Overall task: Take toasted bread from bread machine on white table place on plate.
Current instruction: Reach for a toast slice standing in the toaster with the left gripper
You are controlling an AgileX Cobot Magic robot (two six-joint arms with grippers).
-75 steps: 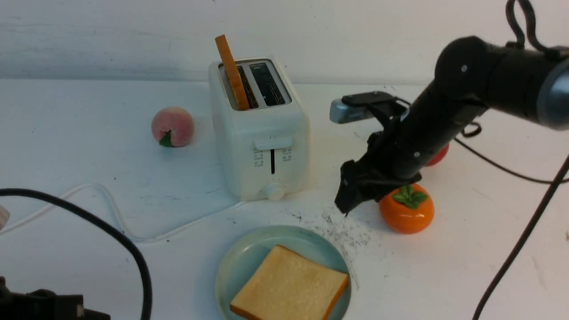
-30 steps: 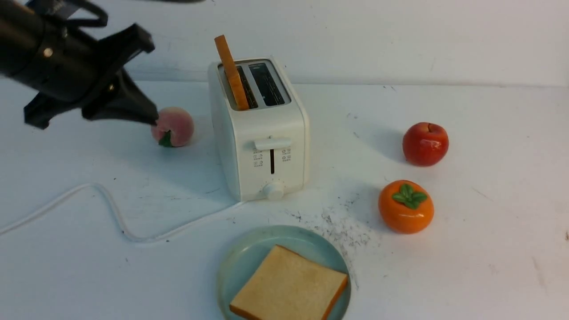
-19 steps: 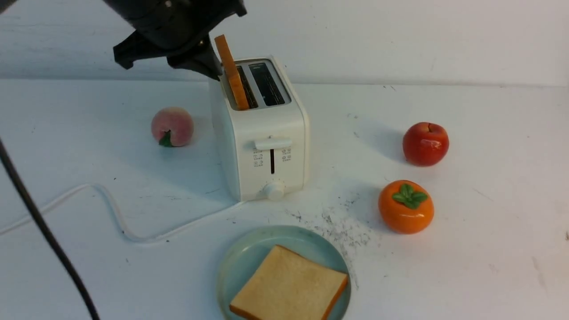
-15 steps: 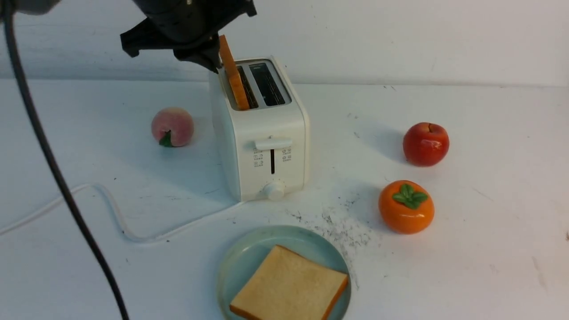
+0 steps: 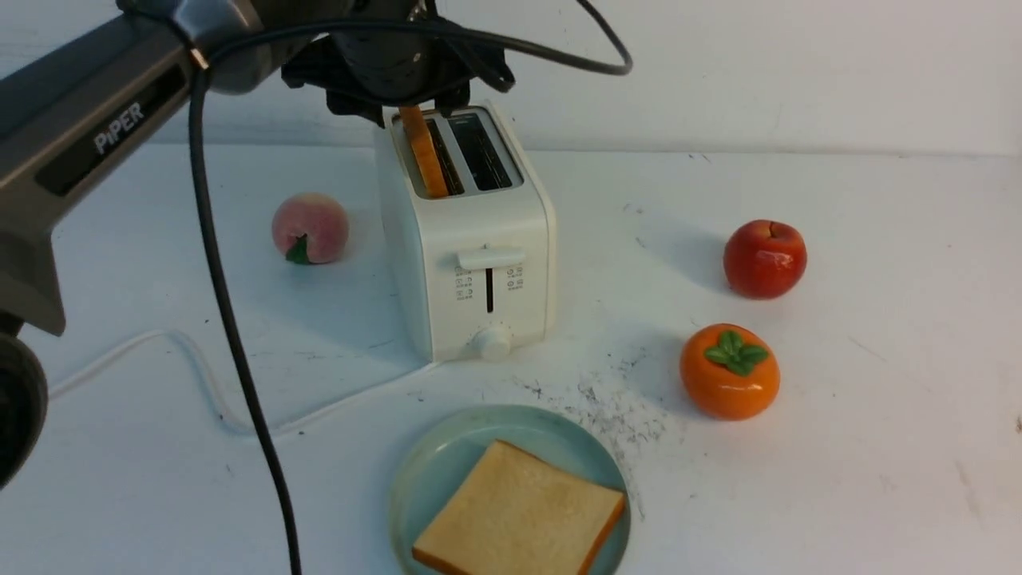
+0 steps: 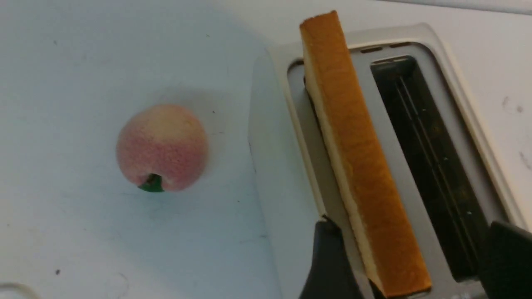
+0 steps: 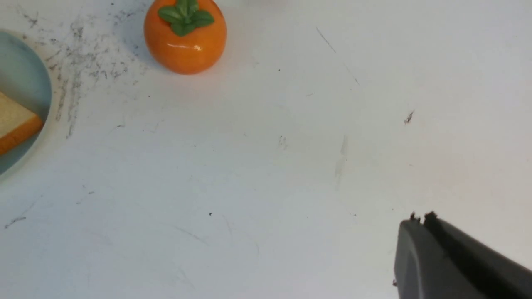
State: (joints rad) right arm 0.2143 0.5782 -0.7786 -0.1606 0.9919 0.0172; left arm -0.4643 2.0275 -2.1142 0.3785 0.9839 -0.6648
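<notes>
**A:** What sort of place is this?

**B:** It looks like a robot test bench in a lab, not a home kitchen. A scuffed white table (image 5: 878,447) stands against a bare white wall (image 5: 798,72).

**A:** What shows that?

**B:** A robot arm (image 5: 96,136) lettered "PIPER" trails a black cable (image 5: 231,335) above a toaster (image 5: 471,239). Plastic-looking fruit sits around the toaster: a peach (image 5: 310,228), an apple (image 5: 764,259) and a persimmon (image 5: 729,371).

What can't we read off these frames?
- Front view: left gripper covers the top of the standing slice; contact unreadable.
- Left wrist view: its fingers run off the frame edge.
- Front view: plate and plated slice cropped by the bottom edge.
- Front view: bread machine icons too small to read.
- Right gripper: only tips show in right wrist view; absent from front view.
</notes>
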